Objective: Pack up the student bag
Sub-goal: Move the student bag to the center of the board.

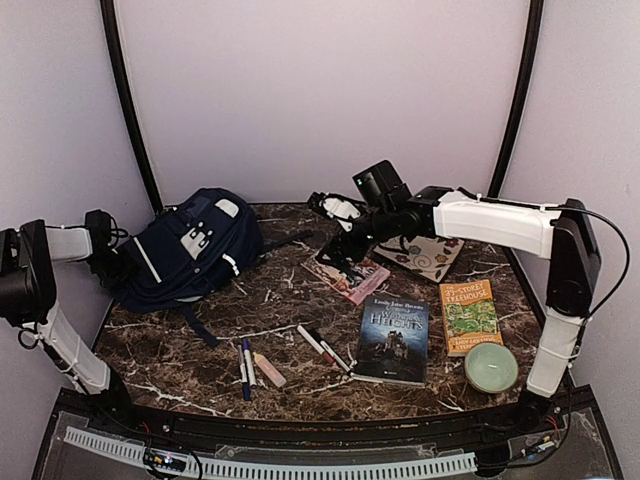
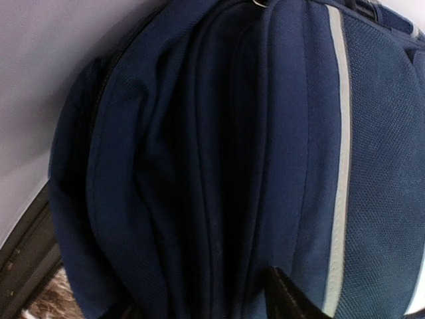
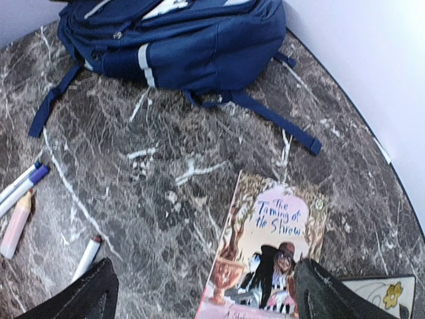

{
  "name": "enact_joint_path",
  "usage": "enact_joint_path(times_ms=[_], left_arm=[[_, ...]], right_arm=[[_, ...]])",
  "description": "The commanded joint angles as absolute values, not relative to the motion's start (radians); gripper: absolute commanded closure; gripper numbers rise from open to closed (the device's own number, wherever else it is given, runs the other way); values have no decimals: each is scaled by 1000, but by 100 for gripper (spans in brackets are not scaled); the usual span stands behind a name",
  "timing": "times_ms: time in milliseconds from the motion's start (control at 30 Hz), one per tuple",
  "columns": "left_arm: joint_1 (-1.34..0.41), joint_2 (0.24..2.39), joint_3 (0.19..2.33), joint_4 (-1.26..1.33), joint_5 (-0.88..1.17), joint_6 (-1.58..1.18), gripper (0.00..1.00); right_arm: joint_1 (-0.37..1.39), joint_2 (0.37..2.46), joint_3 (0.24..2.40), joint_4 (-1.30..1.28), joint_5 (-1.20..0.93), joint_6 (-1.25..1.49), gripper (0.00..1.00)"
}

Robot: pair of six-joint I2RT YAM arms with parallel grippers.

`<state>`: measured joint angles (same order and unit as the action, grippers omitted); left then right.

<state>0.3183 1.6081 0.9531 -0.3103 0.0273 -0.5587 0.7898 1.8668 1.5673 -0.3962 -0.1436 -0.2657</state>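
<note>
Now right gripper [image 3: 202,296] (jaws wide) above book [image 3: 272,252]

Student bag [image 1: 185,250] left, pens [image 1: 247,365] middle, books [image 1: 395,338] right.

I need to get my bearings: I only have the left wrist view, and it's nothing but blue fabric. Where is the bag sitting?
Observer: The student bag lies at the far left of the table, with its straps trailing toward the middle.
Operator: And the other arm?
Observer: The right gripper hovers open over the Taming of the Shrew book, which lies flat just right of the bag.
Operator: Is anything else waiting nearer to me?
Observer: A dark-covered book lies flat toward the front edge, right of centre.
</note>
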Motion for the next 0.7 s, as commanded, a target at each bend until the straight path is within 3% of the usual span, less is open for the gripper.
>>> enact_joint_path(times_ms=[0,100,233,467,667], left_arm=[[307,1594,894,-294,159,-600,64],[235,1552,868,-289,177,-625,85],[87,1477,863,-334,120,-703,100],[-167,1212,719,-351,-3,-973,100],[-298,1119,659,-366,73,-1019,100]], right_arm=[[792,1830,1476,-324,-183,-324,8],[791,1836,1473,-331,-198,-327,8],[792,1847,1471,-334,-218,-329,9],[791,1887,1478,-340,-210,-340,9],[791,1953,1520,-359,-208,-321,9]])
